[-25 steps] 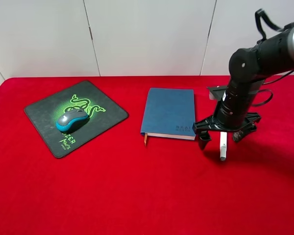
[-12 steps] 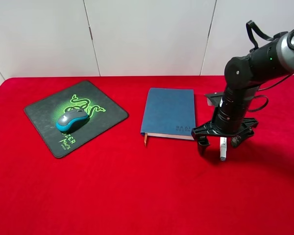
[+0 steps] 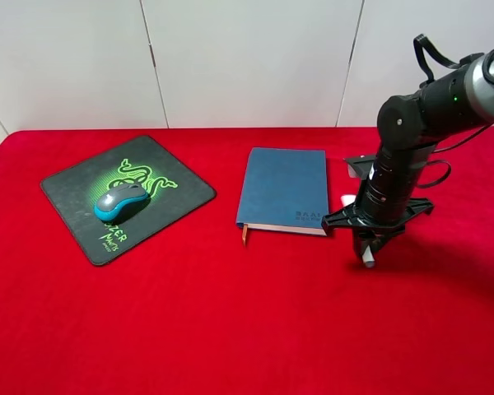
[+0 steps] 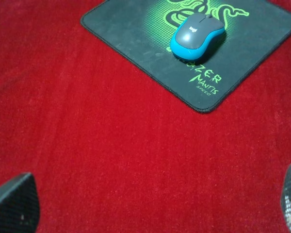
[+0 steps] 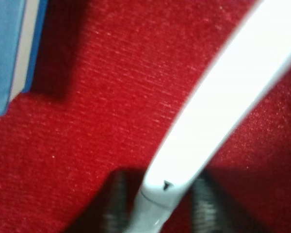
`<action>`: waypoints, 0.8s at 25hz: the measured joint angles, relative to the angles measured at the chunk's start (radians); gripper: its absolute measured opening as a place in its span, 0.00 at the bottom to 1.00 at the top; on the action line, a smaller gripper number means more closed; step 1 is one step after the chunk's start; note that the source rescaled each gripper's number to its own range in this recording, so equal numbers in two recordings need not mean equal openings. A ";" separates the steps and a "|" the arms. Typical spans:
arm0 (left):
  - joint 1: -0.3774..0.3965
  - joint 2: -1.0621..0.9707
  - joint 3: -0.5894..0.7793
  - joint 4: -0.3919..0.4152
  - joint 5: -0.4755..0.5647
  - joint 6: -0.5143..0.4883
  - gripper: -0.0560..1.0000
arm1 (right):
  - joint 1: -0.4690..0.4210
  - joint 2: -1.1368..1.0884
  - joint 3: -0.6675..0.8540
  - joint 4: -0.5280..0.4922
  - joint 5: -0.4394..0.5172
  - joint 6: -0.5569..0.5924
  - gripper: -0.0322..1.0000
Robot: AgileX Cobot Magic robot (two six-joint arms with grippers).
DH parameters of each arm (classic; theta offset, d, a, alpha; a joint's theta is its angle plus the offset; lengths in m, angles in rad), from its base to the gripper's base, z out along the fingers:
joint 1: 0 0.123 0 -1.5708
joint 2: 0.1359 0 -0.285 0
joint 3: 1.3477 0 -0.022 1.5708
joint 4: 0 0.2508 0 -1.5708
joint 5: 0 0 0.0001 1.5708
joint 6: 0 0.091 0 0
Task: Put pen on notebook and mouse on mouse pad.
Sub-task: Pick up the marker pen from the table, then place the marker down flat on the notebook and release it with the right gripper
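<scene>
Your right gripper (image 3: 368,245) pinches the pen (image 5: 218,111), long axis front-to-back beside the notebook (image 3: 286,189), free end toward the front. Your left gripper (image 4: 153,204) is spread wide.

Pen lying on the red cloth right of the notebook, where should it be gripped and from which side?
Take the pen across its slim barrel near mid-length, from straight above: it lies flat, so only its long sides are free. The right gripper sits that way, fingers flanking the barrel.
</scene>
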 joint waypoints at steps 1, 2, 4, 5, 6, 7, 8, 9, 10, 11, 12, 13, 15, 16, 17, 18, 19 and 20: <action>0.000 0.000 0.000 0.000 0.000 0.000 1.00 | 0.000 0.000 0.000 0.000 0.000 0.000 0.03; 0.000 0.000 0.000 0.000 0.000 0.000 1.00 | 0.000 0.000 0.000 0.000 -0.001 0.000 0.03; 0.000 0.000 0.000 0.000 0.000 0.000 1.00 | 0.000 0.000 0.000 0.000 -0.001 0.000 0.03; 0.000 0.000 0.000 0.000 0.000 0.000 1.00 | 0.000 0.000 0.000 0.000 -0.001 0.000 0.03; 0.000 0.000 0.000 0.000 0.000 0.000 1.00 | 0.000 0.000 0.000 0.000 -0.001 0.000 0.03; 0.000 0.000 0.000 0.000 0.000 0.000 1.00 | 0.000 0.000 0.000 0.000 -0.001 0.000 0.03; 0.000 0.000 0.000 0.000 0.000 0.000 1.00 | 0.000 0.000 0.000 0.000 -0.001 0.000 0.03; 0.000 0.000 0.000 0.000 0.000 0.000 1.00 | 0.000 0.000 0.000 0.000 0.002 0.000 0.03; 0.000 0.000 0.000 0.000 0.000 0.000 1.00 | 0.000 0.000 0.000 0.000 0.007 0.000 0.03; 0.000 0.000 0.000 0.000 0.000 0.000 1.00 | 0.000 -0.001 0.000 0.000 0.013 0.000 0.03; 0.000 0.000 0.000 0.000 0.000 0.000 1.00 | 0.000 -0.003 0.000 0.000 0.019 0.000 0.03; 0.000 0.000 0.000 0.000 0.000 0.000 1.00 | 0.000 -0.012 0.000 0.000 0.024 0.000 0.03; 0.000 0.000 0.000 0.000 0.000 0.000 1.00 | 0.000 -0.035 0.000 0.000 0.029 0.000 0.03; 0.000 0.000 0.000 0.000 0.000 0.000 1.00 | 0.000 -0.052 0.000 0.000 0.034 0.000 0.03; 0.000 0.000 0.000 0.000 0.000 0.000 1.00 | 0.000 -0.066 0.000 0.000 0.042 0.000 0.03; 0.000 0.000 0.000 0.000 0.000 0.000 1.00 | 0.000 -0.085 -0.001 0.000 0.053 0.000 0.03; 0.000 0.000 0.000 0.000 0.000 0.000 1.00 | 0.000 -0.099 -0.002 0.000 0.062 0.000 0.03; 0.000 0.000 0.000 0.000 0.000 0.000 1.00 | 0.000 -0.113 -0.002 0.004 0.071 0.000 0.03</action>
